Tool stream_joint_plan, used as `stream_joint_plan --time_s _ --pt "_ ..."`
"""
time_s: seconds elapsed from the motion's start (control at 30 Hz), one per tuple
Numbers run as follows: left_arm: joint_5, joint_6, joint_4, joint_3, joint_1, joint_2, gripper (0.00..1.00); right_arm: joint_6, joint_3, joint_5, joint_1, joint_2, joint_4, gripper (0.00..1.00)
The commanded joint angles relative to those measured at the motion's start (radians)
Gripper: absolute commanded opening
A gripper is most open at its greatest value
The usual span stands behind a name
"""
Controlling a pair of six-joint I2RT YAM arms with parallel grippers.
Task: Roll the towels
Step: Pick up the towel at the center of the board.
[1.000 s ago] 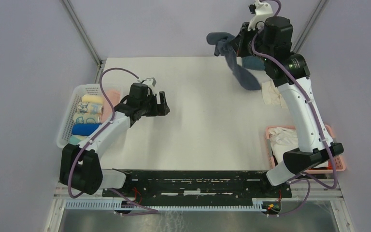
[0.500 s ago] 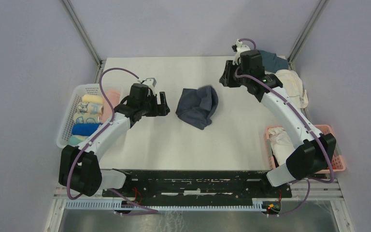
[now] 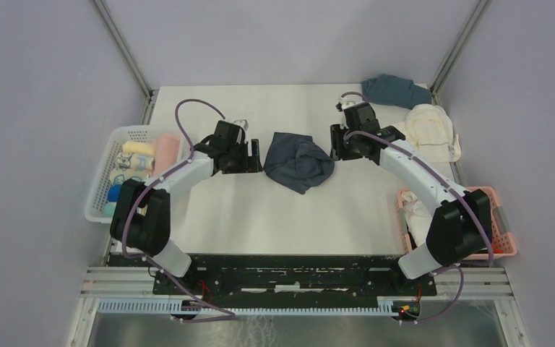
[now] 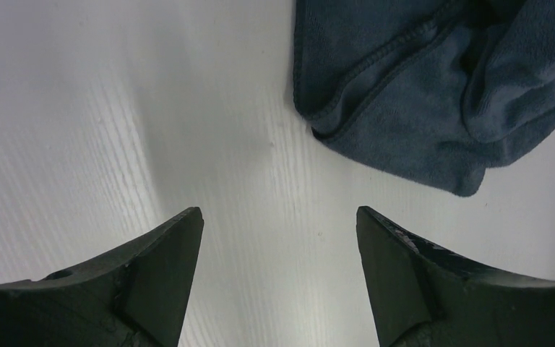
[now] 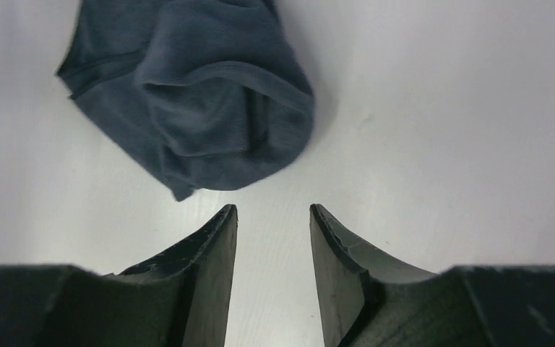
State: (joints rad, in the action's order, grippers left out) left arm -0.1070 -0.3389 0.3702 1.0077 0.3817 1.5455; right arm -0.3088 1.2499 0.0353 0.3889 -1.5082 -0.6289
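A slate blue towel lies crumpled in a heap on the white table, between the two grippers. It shows in the left wrist view and the right wrist view. My left gripper is open and empty, just left of the towel. My right gripper is open and empty, just right of the towel. A teal towel and a cream towel lie at the back right corner.
A white lattice basket at the left edge holds several rolled towels. A pink lattice basket at the right edge holds white cloth, partly hidden by the right arm.
The right gripper swung the slate blue towel down from the back right, let it go mid-table and came low beside it. The left gripper moved right, up to the towel's left edge.
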Motion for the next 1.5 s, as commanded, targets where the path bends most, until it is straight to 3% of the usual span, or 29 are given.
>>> stream_joint_plan --time_s 0.0,0.27,0.5,0.7,1.03,1.3,1.47 --pt "0.008 -0.048 -0.012 0.162 0.006 0.118 0.83 0.036 0.055 -0.124 0.081 -0.060 0.116 0.50" --pt "0.052 0.016 0.070 0.521 0.005 0.440 0.65 0.017 0.007 -0.132 0.107 -0.078 0.157 0.51" --pt "-0.023 0.091 0.087 0.805 0.005 0.680 0.62 0.020 -0.069 -0.150 0.114 -0.040 0.170 0.52" --pt "-0.072 0.150 0.108 0.941 0.005 0.831 0.62 0.021 -0.113 -0.168 0.114 -0.007 0.175 0.53" --pt "-0.233 0.234 0.127 0.978 -0.012 0.910 0.54 0.025 -0.140 -0.173 0.115 0.019 0.170 0.53" --pt "-0.324 0.244 0.095 0.940 -0.027 0.868 0.36 0.030 -0.132 -0.179 0.116 0.009 0.166 0.53" --pt "-0.349 0.246 0.091 0.939 -0.027 0.837 0.19 0.030 -0.130 -0.184 0.115 0.002 0.165 0.53"
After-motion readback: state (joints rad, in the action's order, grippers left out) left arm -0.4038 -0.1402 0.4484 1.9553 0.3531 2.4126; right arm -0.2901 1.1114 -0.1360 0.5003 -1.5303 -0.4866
